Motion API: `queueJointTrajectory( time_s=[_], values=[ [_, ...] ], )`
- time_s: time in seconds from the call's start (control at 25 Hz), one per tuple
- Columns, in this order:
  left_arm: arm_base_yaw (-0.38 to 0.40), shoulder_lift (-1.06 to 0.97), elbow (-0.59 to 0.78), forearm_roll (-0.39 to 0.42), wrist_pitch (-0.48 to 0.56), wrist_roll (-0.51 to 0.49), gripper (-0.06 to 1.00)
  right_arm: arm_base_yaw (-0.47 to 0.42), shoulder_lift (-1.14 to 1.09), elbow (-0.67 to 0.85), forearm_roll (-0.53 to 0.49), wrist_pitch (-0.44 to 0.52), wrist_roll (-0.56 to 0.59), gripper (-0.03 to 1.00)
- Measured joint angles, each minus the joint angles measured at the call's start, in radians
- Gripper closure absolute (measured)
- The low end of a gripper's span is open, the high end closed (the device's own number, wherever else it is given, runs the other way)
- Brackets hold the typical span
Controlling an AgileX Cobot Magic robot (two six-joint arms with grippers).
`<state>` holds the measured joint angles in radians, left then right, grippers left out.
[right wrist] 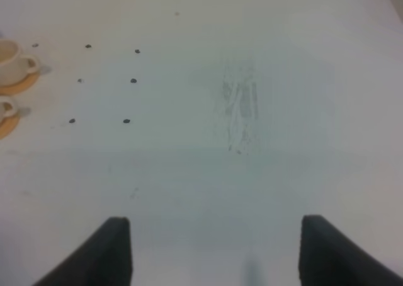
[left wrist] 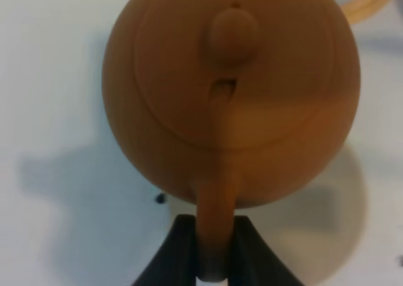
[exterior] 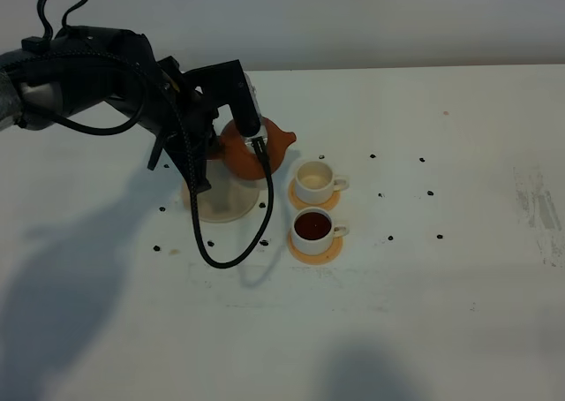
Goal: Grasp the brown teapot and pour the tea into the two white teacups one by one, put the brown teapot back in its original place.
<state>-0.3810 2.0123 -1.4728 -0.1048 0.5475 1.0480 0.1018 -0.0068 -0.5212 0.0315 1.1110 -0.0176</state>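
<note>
Left gripper (left wrist: 214,242): is clenching the brown teapot (exterior: 265,147) by its handle.
Spout (exterior: 285,138): is pointing right, toward the empty-looking far teacup (exterior: 316,182).

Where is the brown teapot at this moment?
In the high view the brown teapot is left of centre, held by its handle in the left gripper, over the beige saucer's edge, with its spout toward the farther teacup.

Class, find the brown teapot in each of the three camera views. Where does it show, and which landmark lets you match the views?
Exterior high: the brown teapot sits left of centre, in the left arm's grip, close to the cream saucer.
Left wrist: it fills most of the picture, its handle between the fingers.
Right wrist: not in it.
Shared landmark: the small black dots on the table, seen in all three.
</note>
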Motion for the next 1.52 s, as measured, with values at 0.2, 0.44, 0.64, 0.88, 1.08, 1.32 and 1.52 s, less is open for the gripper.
queueJointTrajectory(
  time_s=[0.2,0.44,0.64,0.88,1.08,1.32,1.52],
  values=[
    [-0.002,0.0,0.0,0.017,-0.024,0.056,0.86,0.0,0.0,0.0,0.0,0.0,0.0,0.42],
    [-0.02,0.0,0.0,0.021,-0.073,0.097,0.86,0.0,0.0,0.0,0.0,0.0,0.0,0.42],
    [-0.036,0.0,0.0,0.021,-0.094,0.136,0.86,0.0,0.0,0.0,0.0,0.0,0.0,0.42],
    [-0.039,0.016,0.0,0.028,-0.12,0.143,0.86,0.0,0.0,0.0,0.0,0.0,0.0,0.42],
    [-0.046,0.04,0.0,0.092,-0.122,0.143,0.86,0.0,0.0,0.0,0.0,0.0,0.0,0.42],
    [-0.048,0.045,0.0,0.133,-0.175,0.145,0.86,0.0,0.0,0.0,0.0,0.0,0.0,0.42],
    [-0.049,0.045,0.0,0.167,-0.198,0.145,0.86,0.0,0.0,0.0,0.0,0.0,0.0,0.42]
  ],
)
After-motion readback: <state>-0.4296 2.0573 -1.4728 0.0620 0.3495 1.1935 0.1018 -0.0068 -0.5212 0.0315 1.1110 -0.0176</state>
